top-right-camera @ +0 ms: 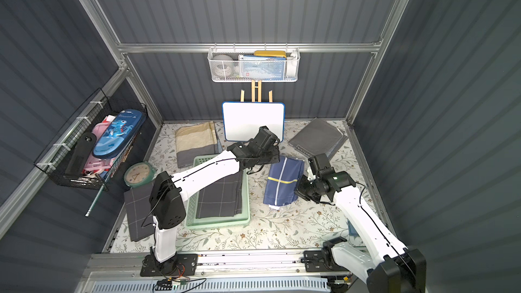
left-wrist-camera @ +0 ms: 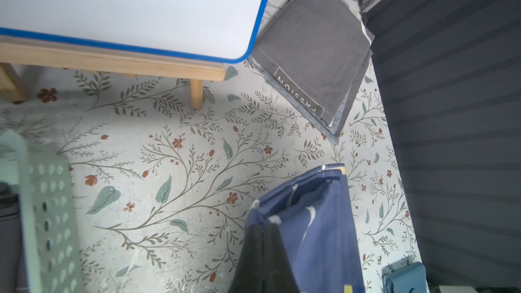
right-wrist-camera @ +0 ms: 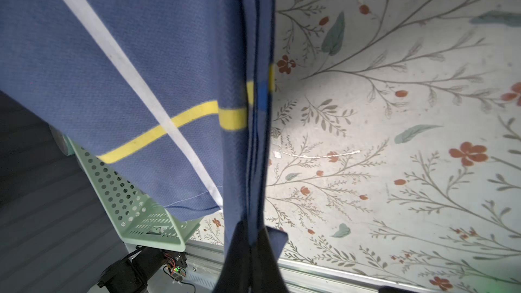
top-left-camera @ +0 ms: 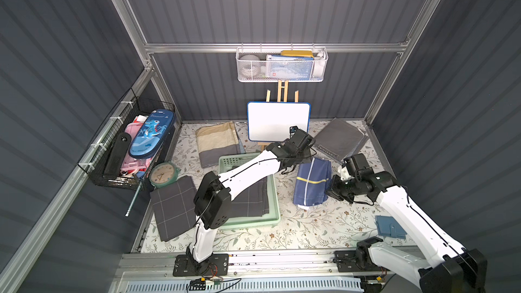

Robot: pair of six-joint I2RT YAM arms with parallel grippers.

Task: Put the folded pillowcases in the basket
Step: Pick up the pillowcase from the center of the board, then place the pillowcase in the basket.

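Blue with a white and a yellow stripe, the pillowcase [top-left-camera: 311,184] is hanging folded between both hands, just beside the basket [top-left-camera: 253,223] and not yet over it. The left hand [top-left-camera: 306,161] is pinching its far edge, jaws pressed together on the folds; the right hand [top-left-camera: 334,191] is pinching the edge away from the basket in the same way. The pick-up is looking done, by my judgement, and the carry across and the release are what is left. A grey checked cloth [top-left-camera: 251,198] is lying in the basket, so the pillowcase is likely going on top of it. Its lower end is seeming to trail close to the desk [top-left-camera: 324,226]
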